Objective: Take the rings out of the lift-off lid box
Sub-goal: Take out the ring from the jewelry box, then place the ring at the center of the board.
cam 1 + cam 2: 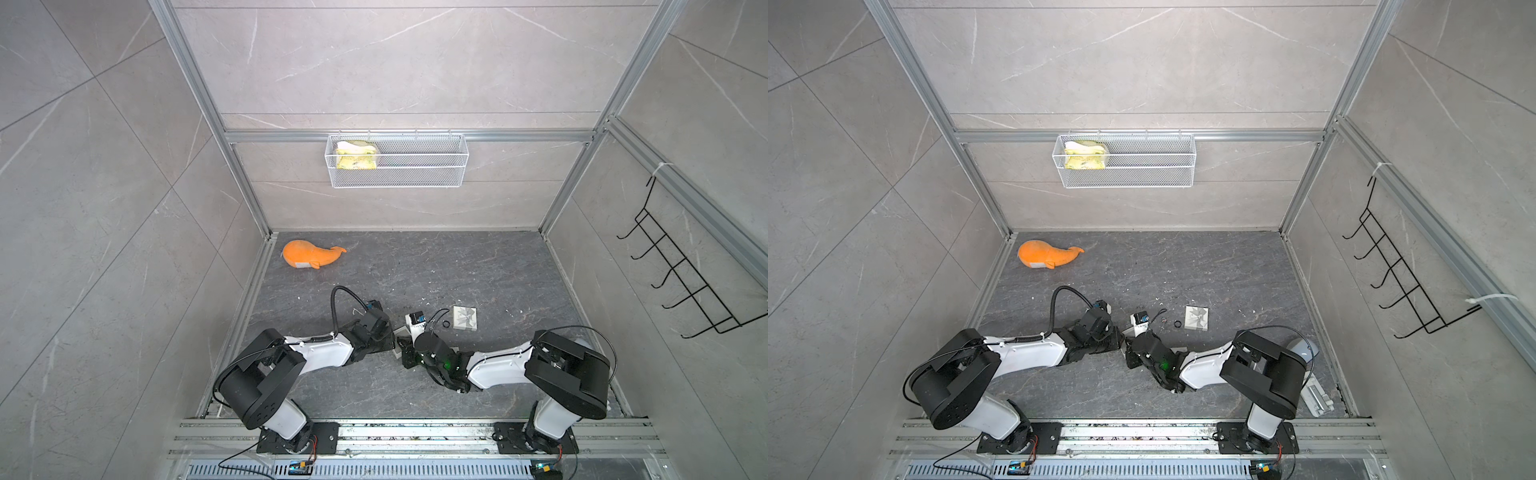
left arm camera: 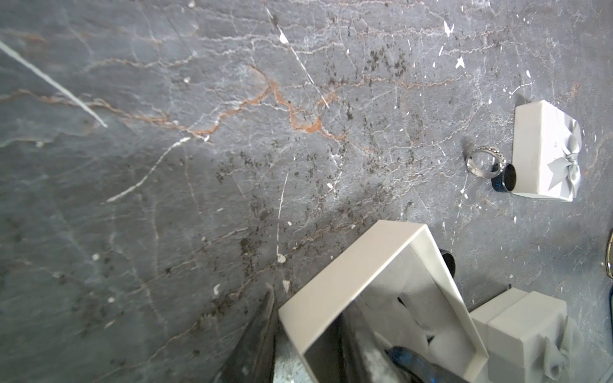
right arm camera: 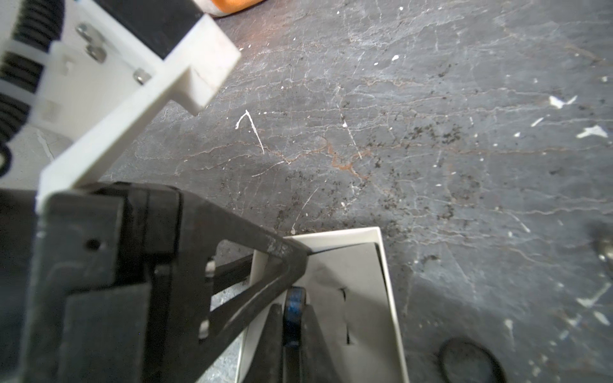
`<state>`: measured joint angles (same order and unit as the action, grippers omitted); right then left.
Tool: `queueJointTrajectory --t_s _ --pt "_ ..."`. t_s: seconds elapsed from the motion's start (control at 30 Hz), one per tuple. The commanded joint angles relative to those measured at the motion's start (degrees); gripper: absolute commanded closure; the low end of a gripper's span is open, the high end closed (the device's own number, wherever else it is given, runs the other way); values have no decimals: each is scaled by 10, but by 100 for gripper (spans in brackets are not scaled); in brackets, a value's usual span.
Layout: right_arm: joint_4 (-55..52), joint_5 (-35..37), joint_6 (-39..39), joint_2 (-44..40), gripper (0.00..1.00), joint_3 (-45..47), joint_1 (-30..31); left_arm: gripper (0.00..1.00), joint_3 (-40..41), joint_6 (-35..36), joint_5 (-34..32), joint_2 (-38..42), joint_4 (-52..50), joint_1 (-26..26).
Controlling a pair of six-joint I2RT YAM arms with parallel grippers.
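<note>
The lift-off lid box (image 2: 345, 275) is an open white base on the dark floor between both arms, small in both top views (image 1: 400, 332) (image 1: 1128, 331). My left gripper (image 2: 308, 298) is part open around its near wall, one finger outside and one inside. Inside the box my right gripper (image 3: 293, 306) is shut on a dark blue-black ring (image 3: 293, 296), also visible from the left wrist (image 2: 411, 359). A black ring (image 1: 446, 324) (image 2: 504, 179) and a silver ring (image 2: 482, 162) lie on the floor beside the bow-topped lid (image 1: 465, 318) (image 2: 547, 152). Another dark ring (image 3: 471, 359) lies near the box.
A second white box with a grey bow (image 2: 524, 325) stands close beside the open base. An orange plush whale (image 1: 311, 255) lies at the far left. A wire basket (image 1: 397, 160) hangs on the back wall and black hooks (image 1: 681, 282) on the right wall.
</note>
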<state>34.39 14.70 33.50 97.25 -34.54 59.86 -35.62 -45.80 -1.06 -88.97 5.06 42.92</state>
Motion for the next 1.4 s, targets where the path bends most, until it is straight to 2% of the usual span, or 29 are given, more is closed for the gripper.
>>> queueJointTrajectory --t_s 0.0,0.33,0.43,0.57,0.63,0.77,0.93,1.37 --pt "37 25 8 -17 100 12 -3 68 34 12 -9 -44 -119 2" --pt "42 50 2 -26 100 22 -2 69 26 18 -10 -47 -128 6" --pt "-31 76 6 -58 100 9 -4 68 25 19 -19 -34 -145 6" --pt "-218 99 21 -96 100 -50 -14 56 20 28 -38 -5 -178 6" --pt "-264 56 19 -100 100 -69 -32 49 16 34 -45 8 -192 6" --pt "-360 34 35 -86 100 -114 -56 41 4 44 -65 29 -220 5" --pt "-432 -25 28 -46 100 -158 -95 30 0 53 -84 68 -252 5" --pt "-499 -58 20 10 99 -210 -128 1 -14 62 -97 173 -307 5"
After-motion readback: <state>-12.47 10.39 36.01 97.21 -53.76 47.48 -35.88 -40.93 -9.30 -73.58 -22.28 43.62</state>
